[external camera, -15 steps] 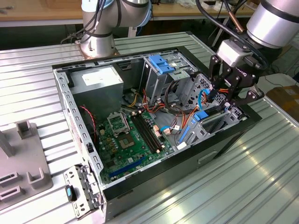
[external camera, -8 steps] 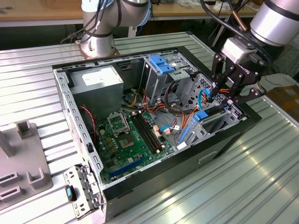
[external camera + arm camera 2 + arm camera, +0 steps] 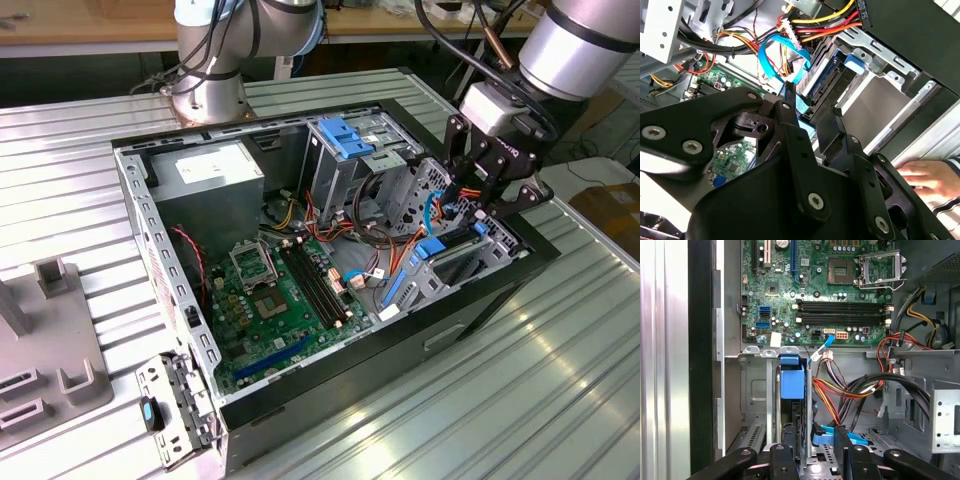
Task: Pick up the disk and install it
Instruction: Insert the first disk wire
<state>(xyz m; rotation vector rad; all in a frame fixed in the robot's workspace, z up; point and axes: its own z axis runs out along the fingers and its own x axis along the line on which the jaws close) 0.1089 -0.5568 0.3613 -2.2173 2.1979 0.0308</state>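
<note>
Reaching into the drive bay (image 3: 875,102) at the open computer case's (image 3: 330,385) three-o'clock end in the exterior view, the gripper (image 3: 495,210) kept its fingers (image 3: 789,455) part open, not yet closed on the disk (image 3: 821,85) — partly inside that bay, blue rails showing. Motherboard (image 3: 285,300) and power supply (image 3: 205,175) sat in the case.

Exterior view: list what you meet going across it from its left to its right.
Grey fixture block → power supply box → memory slots → the hand.
</note>
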